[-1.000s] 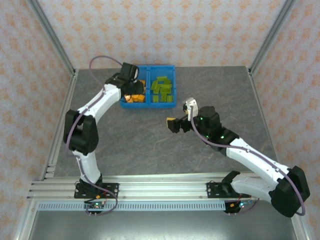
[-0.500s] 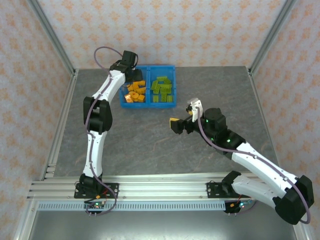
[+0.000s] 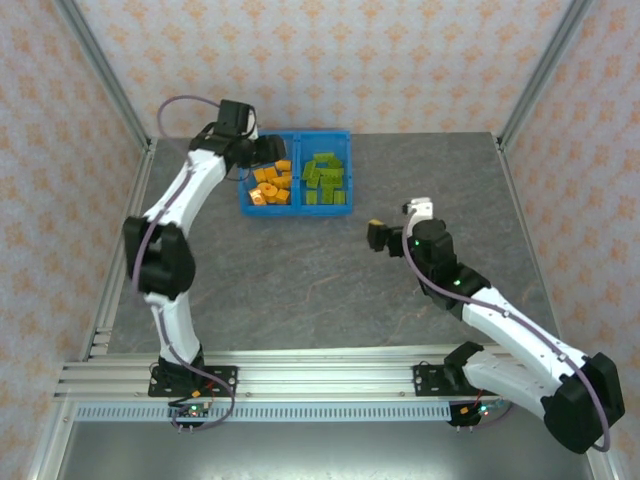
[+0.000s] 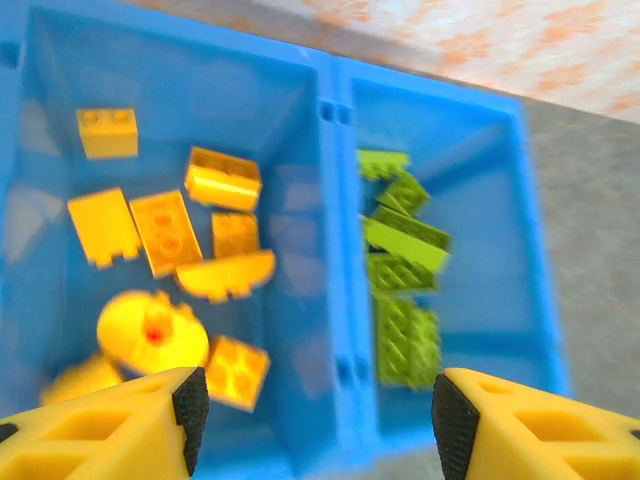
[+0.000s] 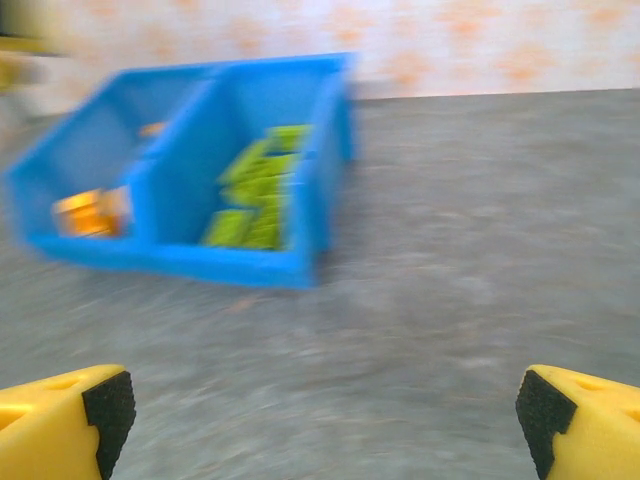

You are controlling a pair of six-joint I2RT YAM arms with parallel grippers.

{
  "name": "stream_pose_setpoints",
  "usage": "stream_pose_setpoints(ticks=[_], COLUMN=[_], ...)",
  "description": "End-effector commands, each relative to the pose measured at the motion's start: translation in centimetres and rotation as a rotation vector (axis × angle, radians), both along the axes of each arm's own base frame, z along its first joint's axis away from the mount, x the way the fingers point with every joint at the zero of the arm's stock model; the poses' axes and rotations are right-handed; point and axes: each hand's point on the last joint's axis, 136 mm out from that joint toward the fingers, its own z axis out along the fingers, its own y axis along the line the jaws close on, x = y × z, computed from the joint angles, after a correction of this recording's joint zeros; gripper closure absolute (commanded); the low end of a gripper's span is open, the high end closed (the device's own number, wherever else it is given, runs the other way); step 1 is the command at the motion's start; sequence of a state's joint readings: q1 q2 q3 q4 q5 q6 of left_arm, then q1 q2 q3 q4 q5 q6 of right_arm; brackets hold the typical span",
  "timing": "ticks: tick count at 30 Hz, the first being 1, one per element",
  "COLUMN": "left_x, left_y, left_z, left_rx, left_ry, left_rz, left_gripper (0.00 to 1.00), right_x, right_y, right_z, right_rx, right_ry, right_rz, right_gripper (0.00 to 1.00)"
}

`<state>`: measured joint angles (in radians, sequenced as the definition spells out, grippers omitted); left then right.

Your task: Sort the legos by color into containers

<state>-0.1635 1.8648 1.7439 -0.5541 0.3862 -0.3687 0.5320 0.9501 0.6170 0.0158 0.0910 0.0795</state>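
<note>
We note glossy blue plastic containers (image 4: 300,130), smooth plastic legos (image 4: 165,232), matt mottled grey table (image 3: 300,290), brushed metal frame rails (image 3: 320,372).

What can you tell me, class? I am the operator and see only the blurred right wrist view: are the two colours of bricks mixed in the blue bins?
Observer: No. The left wrist view shows only orange-yellow bricks in the left bin and only green bricks in the right bin.
Operator: Any odd shapes?
Observer: One round orange piece lies among the orange-yellow bricks.
Operator: What hangs above them?
Observer: The left gripper, open and empty.
</note>
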Motion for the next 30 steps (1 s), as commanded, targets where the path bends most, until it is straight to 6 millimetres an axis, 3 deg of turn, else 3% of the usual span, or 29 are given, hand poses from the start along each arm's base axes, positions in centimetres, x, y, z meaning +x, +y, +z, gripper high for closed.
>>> stream_pose_setpoints(ticks=[1, 6, 9, 11, 15, 18, 21, 24, 27, 30], left_x=[-3.9, -11.1, -13.3, -14.1, -14.5, -14.9, -15.0, -14.6, -13.4, -11.7], left_y=[0.5, 6.3, 9.8, 11.1, 13.4, 15.1, 16.1, 16.1, 15.3, 15.5], left_z=[4.5, 3.0, 1.4, -0.2, -4.2, -7.6, -9.5, -10.4, -10.8, -11.9], left_rx=[-0.046, 0.190, 0.331, 0.392, 0.523, 0.611, 0.676, 0.691, 0.690, 0.657], left_ry=[-0.150, -0.249, -0.315, -0.348, -0.307, -0.239, -0.215, -0.262, -0.323, -0.334], left_rz=[0.014, 0.165, 0.287, 0.323, 0.393, 0.441, 0.462, 0.455, 0.391, 0.380], left_gripper=[0.32, 0.26, 0.22, 0.15, 0.05, 0.03, 0.01, 0.00, 0.00, 0.00], right_x=[1.6, 2.2, 3.7, 5.4, 7.9, 9.8, 10.9, 9.2, 6.7, 7.3], right_y=[-7.8, -14.5, -16.6, -17.0, -17.7, -17.7, -18.3, -17.7, -17.5, -16.3], right_z=[-1.1, -3.3, -4.9, -5.2, -6.0, -5.9, -6.4, -7.9, -10.4, -9.6], right_rx=[0.002, -0.068, -0.128, -0.181, -0.245, -0.191, -0.148, -0.155, -0.116, -0.109], right_ry=[-0.032, -0.045, 0.023, 0.043, 0.089, 0.038, 0.051, 0.168, 0.079, 0.018], right_rz=[-0.377, -0.658, -0.745, -0.757, -0.758, -0.666, -0.624, -0.565, -0.536, -0.448], right_gripper=[0.01, 0.01, 0.01, 0.01, 0.01, 0.01, 0.01, 0.01, 0.01, 0.01])
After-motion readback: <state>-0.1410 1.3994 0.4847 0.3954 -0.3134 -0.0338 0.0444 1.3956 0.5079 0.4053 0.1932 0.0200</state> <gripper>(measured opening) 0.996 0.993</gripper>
